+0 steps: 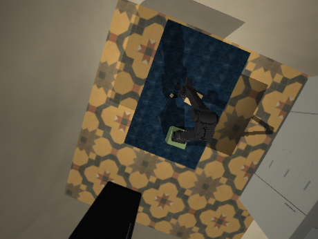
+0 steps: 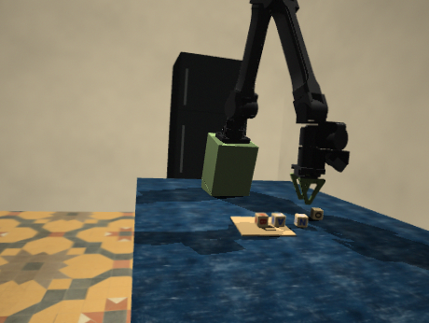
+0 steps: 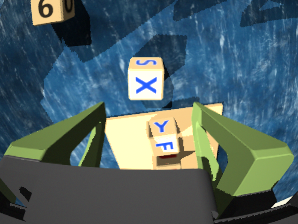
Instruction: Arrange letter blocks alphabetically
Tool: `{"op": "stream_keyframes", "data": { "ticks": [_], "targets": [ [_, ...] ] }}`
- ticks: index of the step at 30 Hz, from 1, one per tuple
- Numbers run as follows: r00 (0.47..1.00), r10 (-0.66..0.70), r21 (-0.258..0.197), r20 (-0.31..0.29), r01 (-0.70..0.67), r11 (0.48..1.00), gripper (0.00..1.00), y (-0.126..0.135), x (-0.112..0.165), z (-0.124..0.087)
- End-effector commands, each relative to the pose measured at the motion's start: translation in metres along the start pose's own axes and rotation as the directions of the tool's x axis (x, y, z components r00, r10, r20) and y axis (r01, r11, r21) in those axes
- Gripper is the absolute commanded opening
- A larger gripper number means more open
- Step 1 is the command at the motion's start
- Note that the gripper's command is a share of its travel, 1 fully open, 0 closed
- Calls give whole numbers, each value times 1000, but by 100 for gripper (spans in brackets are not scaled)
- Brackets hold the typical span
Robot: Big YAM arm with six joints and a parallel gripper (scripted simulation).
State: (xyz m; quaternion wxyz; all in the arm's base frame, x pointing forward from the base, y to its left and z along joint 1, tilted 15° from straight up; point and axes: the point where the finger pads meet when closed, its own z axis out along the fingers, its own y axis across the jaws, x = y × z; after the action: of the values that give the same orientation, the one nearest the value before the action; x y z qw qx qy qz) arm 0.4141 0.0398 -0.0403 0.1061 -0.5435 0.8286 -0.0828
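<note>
A small tan mat (image 2: 263, 228) lies on the blue table top. Two letter blocks stand side by side on it: one with red print (image 2: 261, 219) and one with blue print (image 2: 278, 219). In the wrist view the block showing F on top (image 3: 166, 144) sits on the mat (image 3: 143, 139); the block beside it is hidden by my gripper body. The X block (image 3: 145, 79) lies on the table just off the mat, and also shows in the exterior view (image 2: 301, 219). The block showing 6 (image 3: 52, 6) (image 2: 316, 214) lies farther out. My gripper (image 2: 307, 189) hangs above the X and 6 blocks, partly open and empty.
The arm stands on a green base (image 2: 229, 164) behind the mat. A black cabinet (image 2: 200, 117) stands beyond the table. The table's left edge (image 2: 135, 252) drops to the patterned floor.
</note>
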Motion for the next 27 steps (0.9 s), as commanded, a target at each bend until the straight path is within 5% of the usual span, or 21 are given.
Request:
{"op": "stream_keyframes", "data": {
  "ticks": [1,27],
  "targets": [
    [1000,13,15,5,-13,1000,63,-14,-1,8],
    [1000,6,13,4,-6,1000,63,-13,-1,31]
  ]
}}
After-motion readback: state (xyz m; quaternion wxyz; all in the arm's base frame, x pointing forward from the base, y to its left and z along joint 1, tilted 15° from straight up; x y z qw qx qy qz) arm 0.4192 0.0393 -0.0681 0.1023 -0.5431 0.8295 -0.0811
